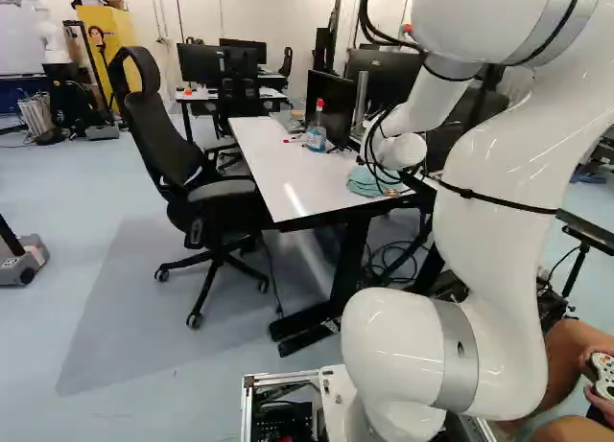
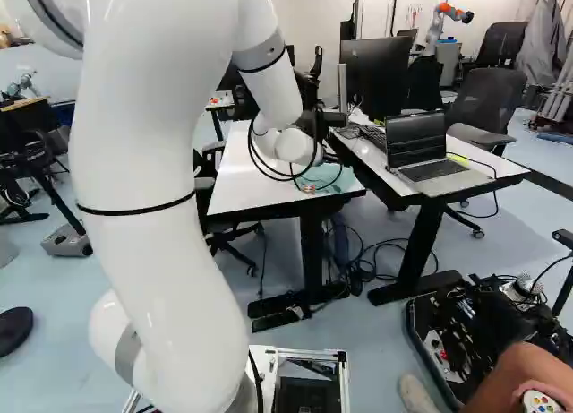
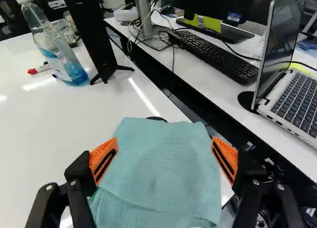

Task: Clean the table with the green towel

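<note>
In the right base view we see the white arm (image 2: 170, 180) reach ahead to the near end of the white table (image 1: 278, 178) (image 2: 309, 188), with its black claw low over the table's corner. The green towel (image 3: 163, 163) lies there; if we take the tabletop as a clock in the left base view, it is at about four o'clock. The towel is folded, and its nearer part is rumpled.

In the wrist view we find the claw wide open — one orange pad (image 3: 103, 160) stands at each side of the towel, and the cloth spreads between and under them. Whether the pads touch the cloth, we cannot tell.

We now put the clock at the claw, with twelve straight ahead. At eleven o'clock stands the spray bottle (image 3: 62, 65) with blue liquid, and a marker with red end (image 3: 37, 69) lies just beside it. Near the bottle is the black screen stand (image 3: 101, 65). At one o'clock, across the gap, the keyboard (image 3: 213, 55) lies on the second table (image 3: 218, 97), and at two o'clock we see the open laptop (image 3: 297, 99).

In the left base view, the black chair (image 1: 225, 197) is at nine o'clock of the white table.
</note>
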